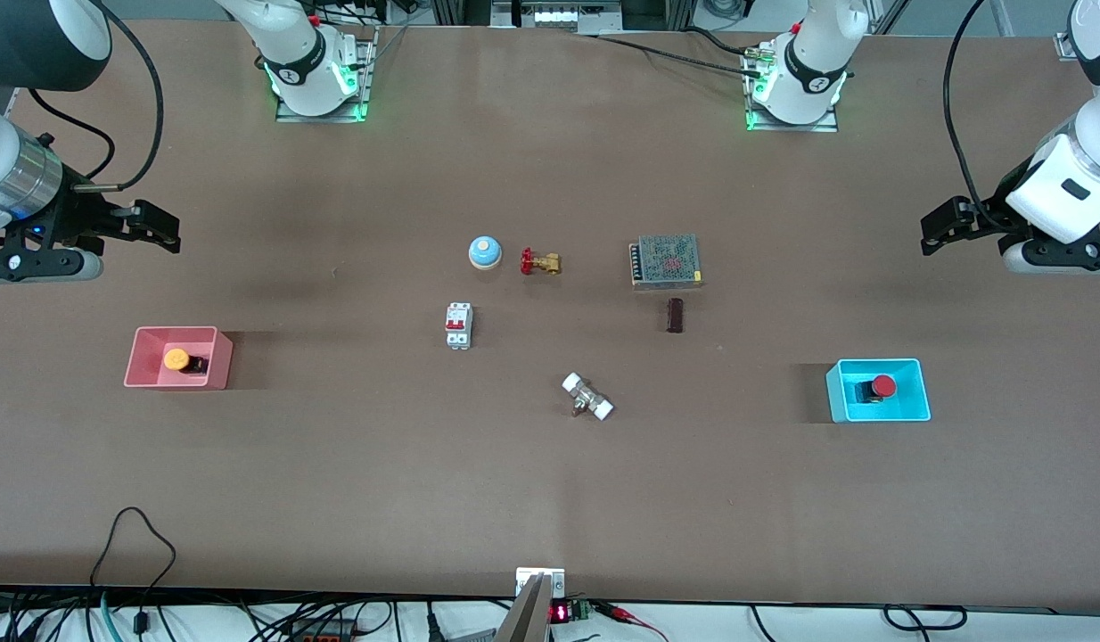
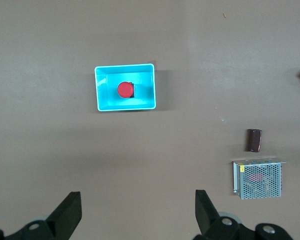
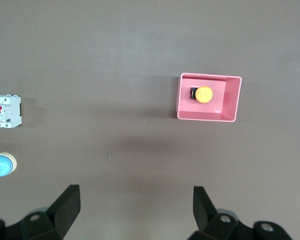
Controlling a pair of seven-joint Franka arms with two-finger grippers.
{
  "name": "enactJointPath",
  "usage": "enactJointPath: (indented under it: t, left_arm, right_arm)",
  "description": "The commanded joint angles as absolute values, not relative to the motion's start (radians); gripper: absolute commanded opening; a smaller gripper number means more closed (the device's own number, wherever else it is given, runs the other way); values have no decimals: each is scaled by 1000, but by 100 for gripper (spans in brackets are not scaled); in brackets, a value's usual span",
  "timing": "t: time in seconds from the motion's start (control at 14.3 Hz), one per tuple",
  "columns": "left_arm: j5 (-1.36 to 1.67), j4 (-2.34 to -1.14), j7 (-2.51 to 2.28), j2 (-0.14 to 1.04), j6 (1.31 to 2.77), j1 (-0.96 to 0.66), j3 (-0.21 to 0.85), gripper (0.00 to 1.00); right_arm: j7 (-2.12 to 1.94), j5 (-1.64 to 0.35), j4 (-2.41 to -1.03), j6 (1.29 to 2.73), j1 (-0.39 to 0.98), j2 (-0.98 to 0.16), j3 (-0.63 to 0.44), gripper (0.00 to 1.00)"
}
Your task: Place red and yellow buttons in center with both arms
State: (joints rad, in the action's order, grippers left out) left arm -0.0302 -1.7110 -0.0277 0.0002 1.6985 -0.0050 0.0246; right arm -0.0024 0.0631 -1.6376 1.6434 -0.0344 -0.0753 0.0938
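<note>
Left arm: rises from its base, re-enters at the left arm's end of the table, wrist turned down. Left gripper (image 1: 931,234) held up in the air over bare tabletop, pointing straight down at the table; fingers (image 2: 67,215) spread wide apart, nothing between them.

Right arm: same posture at the right arm's end of the table. Right gripper (image 1: 162,228) up over bare tabletop, aimed almost straight down; fingers (image 3: 65,207) spread wide, holding nothing.
</note>
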Motion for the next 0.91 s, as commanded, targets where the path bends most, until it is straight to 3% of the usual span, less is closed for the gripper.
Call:
enactJointPath:
  t: [0.0,0.84]
  left_arm:
    - [-28,-1680,-3,17,1675,-5,21,100]
    - [-28,-1680,-6,24,1677,-6,21,100]
  right_arm:
    - [3,58,-1615,1621,-34,-84,92,100]
    - [2,98,-1707,1692,-109,-152,92,100]
